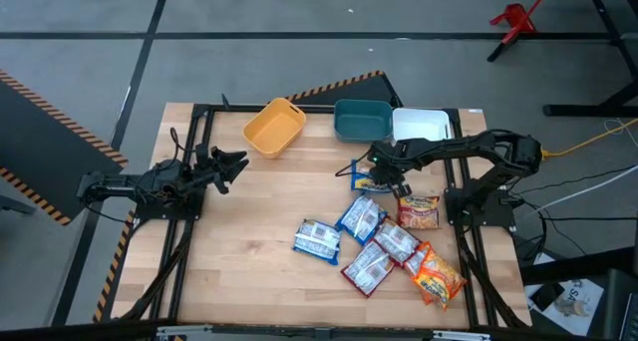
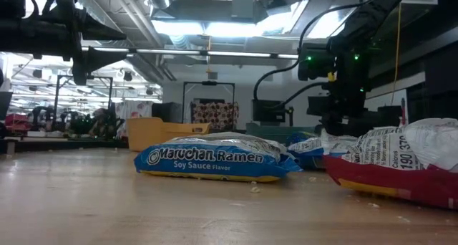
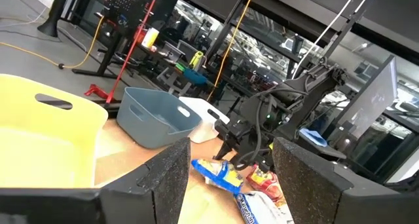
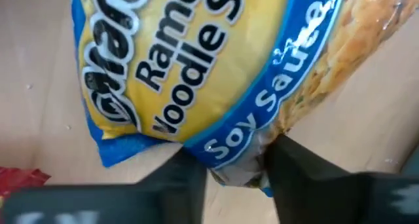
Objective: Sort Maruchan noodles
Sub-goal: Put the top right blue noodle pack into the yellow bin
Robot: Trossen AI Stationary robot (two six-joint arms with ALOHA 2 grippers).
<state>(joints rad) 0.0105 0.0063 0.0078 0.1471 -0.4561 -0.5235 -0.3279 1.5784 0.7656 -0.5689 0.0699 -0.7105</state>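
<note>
Right gripper (image 4: 229,162), jaws nipped on the edge of the blue soy-sauce packet (image 1: 371,181), mid-right of frame nr teal bin (image 1: 361,120). Lift straight, slowly; thin grip may slip. Left gripper (image 1: 235,165) idle, jaws open.

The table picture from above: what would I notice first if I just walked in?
Probably the heap of Maruchan noodles on the right side of the wooden table, blue, red and orange packets jumbled together. Next, the right gripper pinching one blue-and-yellow packet near the teal bin. Three bins stand in a row at the far edge: the yellow bin, the teal one, then the white bin. The left gripper waits open on the left.
</note>
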